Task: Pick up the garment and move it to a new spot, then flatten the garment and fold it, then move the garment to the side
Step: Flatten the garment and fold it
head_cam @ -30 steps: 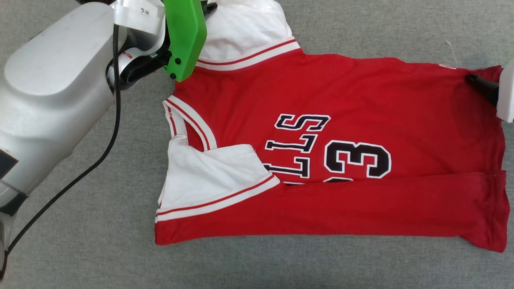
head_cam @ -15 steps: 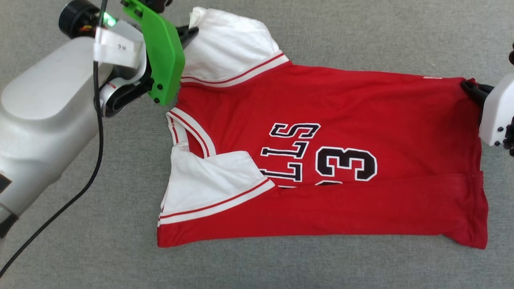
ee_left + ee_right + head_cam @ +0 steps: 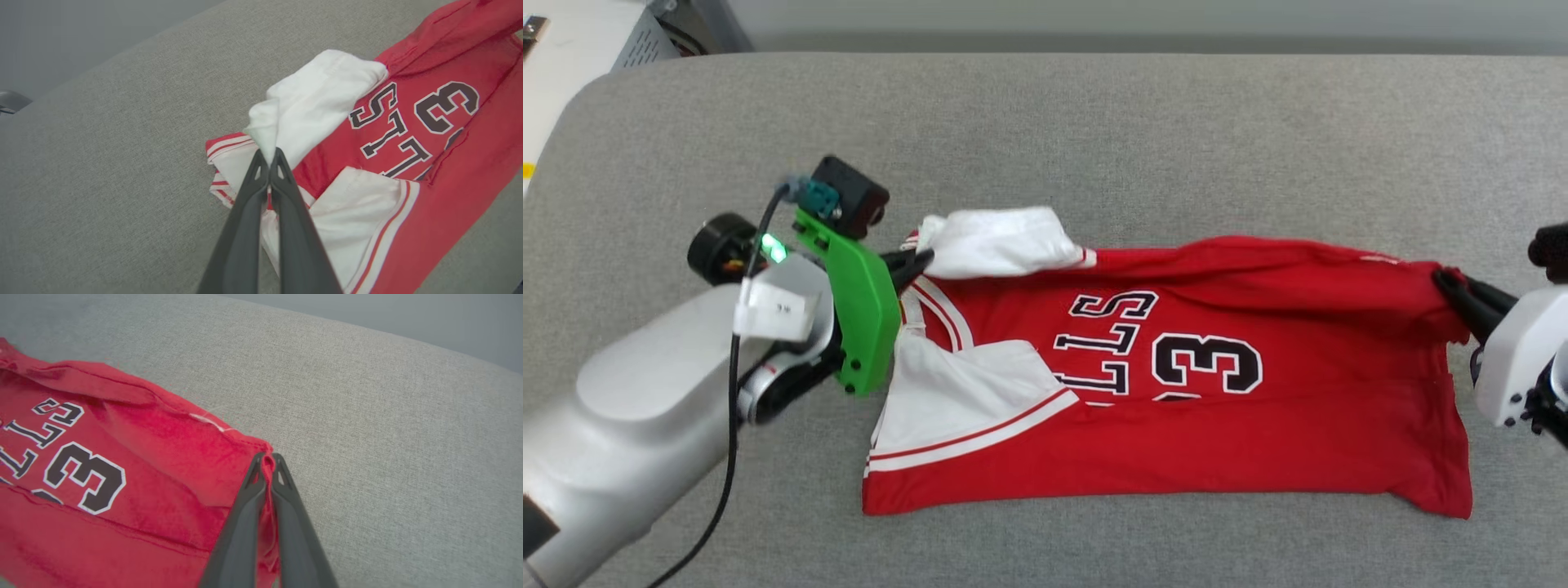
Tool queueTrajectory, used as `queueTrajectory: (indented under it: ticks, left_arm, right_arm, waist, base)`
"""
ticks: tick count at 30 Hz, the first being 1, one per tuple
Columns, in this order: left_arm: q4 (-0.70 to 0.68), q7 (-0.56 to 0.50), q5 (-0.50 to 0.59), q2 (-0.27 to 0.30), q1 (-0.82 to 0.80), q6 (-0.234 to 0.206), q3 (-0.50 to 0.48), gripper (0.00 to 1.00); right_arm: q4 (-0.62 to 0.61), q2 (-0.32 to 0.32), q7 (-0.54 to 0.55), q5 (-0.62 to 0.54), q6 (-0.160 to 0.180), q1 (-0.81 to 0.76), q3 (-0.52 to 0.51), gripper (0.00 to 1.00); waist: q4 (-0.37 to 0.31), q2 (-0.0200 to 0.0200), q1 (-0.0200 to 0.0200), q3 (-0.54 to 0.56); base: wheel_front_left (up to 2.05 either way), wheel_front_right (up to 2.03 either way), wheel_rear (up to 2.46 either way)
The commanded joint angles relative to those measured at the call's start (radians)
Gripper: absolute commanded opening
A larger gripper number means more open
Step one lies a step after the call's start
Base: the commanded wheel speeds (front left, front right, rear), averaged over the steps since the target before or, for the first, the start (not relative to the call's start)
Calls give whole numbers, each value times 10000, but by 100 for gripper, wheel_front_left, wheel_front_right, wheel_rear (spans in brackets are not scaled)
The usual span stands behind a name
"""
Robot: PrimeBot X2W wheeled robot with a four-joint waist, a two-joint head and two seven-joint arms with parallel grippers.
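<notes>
**Far edge of the shirt is lifted and coming over**

Your left gripper (image 3: 919,263) is closed tight on the white sleeve (image 3: 996,241). Your right gripper (image 3: 1450,282) is closed tight on the red hem corner at the other end. Compared with one second ago, the edge of the shirt (image 3: 1258,441) stretched between the two grippers no longer lies flat. It is raised and carried toward the letters, so the red band between this edge and the "S" is now much narrower. The head camera has also moved, and the far border of the grey table (image 3: 1094,106) has come into the picture, so part of the shift belongs to the camera. I judge that you are in the middle of the second lengthwise fold. The long side on the robot's side of both grippers already lies folded over the lower part of the number.

The left wrist view makes the grasp clear: the fingers are pressed together with a small peak of white cloth above the tips, and the striped collar (image 3: 229,145) is just beside them. In the head view the green bracket (image 3: 862,310) stands to the left of this place. The right wrist view shows red cloth pinched and running down between the fingers. The head view gives you the whole outline: the rest of the shirt lies on the table between your two grippers.
</notes>
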State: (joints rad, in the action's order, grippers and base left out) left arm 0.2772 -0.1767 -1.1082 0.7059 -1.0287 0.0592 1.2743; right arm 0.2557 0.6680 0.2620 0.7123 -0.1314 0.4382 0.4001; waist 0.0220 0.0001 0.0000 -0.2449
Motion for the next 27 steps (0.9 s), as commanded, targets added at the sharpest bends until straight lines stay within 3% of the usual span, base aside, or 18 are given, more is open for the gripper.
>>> queueTrajectory:
  ticks: [1,11,20,21,22,23,27]
  left_arm:
    - [-219,80,8,166,504,-175,15,0]
    - [-1367,476,-225,692,2830,-1019,40,0]
    - [-1071,751,-254,578,3780,-1284,45,0]
    - [-1016,872,-236,537,3806,-1335,11,24]
    - [-966,1036,-254,491,3843,-1399,-64,24]
    - [-926,1266,-263,447,3890,-1478,-162,100]
    - [-879,2239,-68,442,4038,-1938,-512,100]
  right_arm:
    - [-162,11,-129,-74,7,-405,-82,0]
    - [-777,-265,-551,-89,7,-2638,-755,0]
    - [-426,-680,-401,-181,7,-3398,-807,0]
    - [-385,-741,-442,-117,7,-3372,-833,24]
    - [-368,-799,-480,-45,7,-3338,-862,53]
    - [-392,-830,-519,34,7,-3291,-875,100]
    - [-836,-709,-485,585,7,-3285,-946,100]
  waist:
    - [7,-1,0,337]
    - [57,-1,0,516]
    - [33,-1,0,168]
    - [30,-1,0,168]
    - [17,-1,0,193]
    - [-5,-1,0,250]
    - [-51,-1,0,561]
  base:
    - [0,0,0]
    - [0,0,0]
    - [0,0,0]
    - [0,0,0]
    - [0,0,0]
    - [0,0,0]
    - [0,0,0]
